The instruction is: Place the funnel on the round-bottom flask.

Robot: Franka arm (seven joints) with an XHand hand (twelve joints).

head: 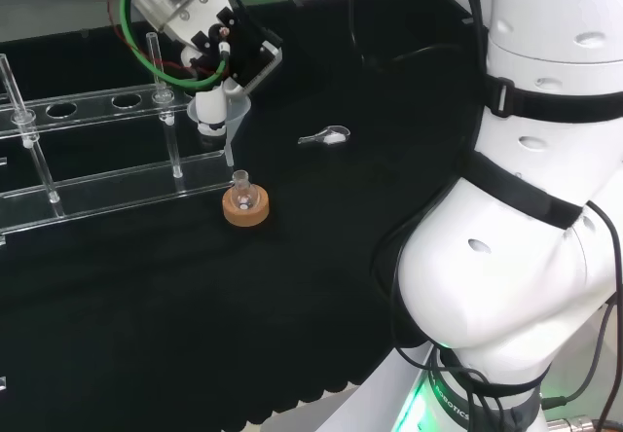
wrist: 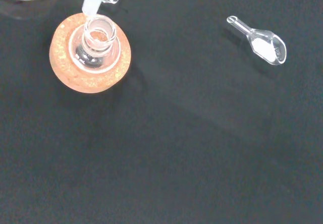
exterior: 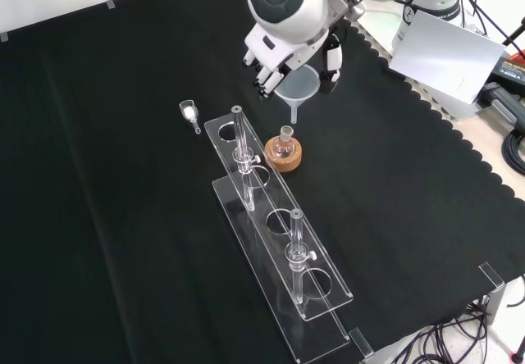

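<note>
The small clear glass round-bottom flask [exterior: 285, 141] sits upright in its cork ring stand [exterior: 283, 154]; above and just to its right in the front view, the black and white hand [exterior: 283, 52] has its fingers curled round the clear plastic funnel [exterior: 297, 85]. Its stem hangs just over the flask's mouth; lowering it in and letting go are left, I judge.

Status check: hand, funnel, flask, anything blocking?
Hand shut on clear plastic funnel. Stem tip just above neck of small round-bottom glass flask on cork ring. Nothing blocking.
</note>
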